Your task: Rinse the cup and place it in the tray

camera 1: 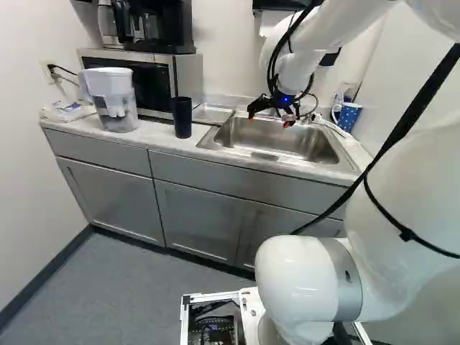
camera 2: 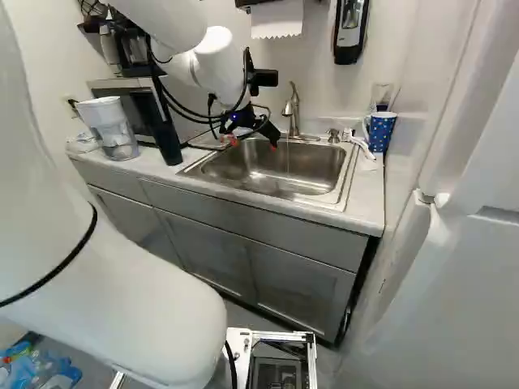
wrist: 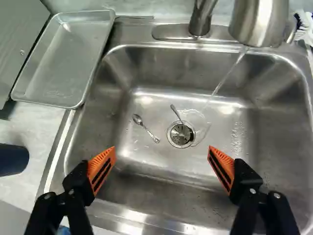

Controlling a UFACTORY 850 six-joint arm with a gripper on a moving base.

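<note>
The dark cup (camera 1: 182, 118), likely the one meant, stood upright near the counter's (camera 1: 162, 142) front edge, left of the sink (wrist: 146, 110). With my gripper (wrist: 162, 153) wide open and empty above the sink, I needed to straddle the cup squarely, then close gently.

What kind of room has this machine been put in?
Probably a small kitchen or break room: there's a sink with water running from the faucet, a coffee maker above a microwave, and a paper towel hanging on the wall.

arm (camera 1: 410, 180) extended; gripper (camera 1: 270, 120) pointing down; fingers (wrist: 101, 169) spread wide
</note>
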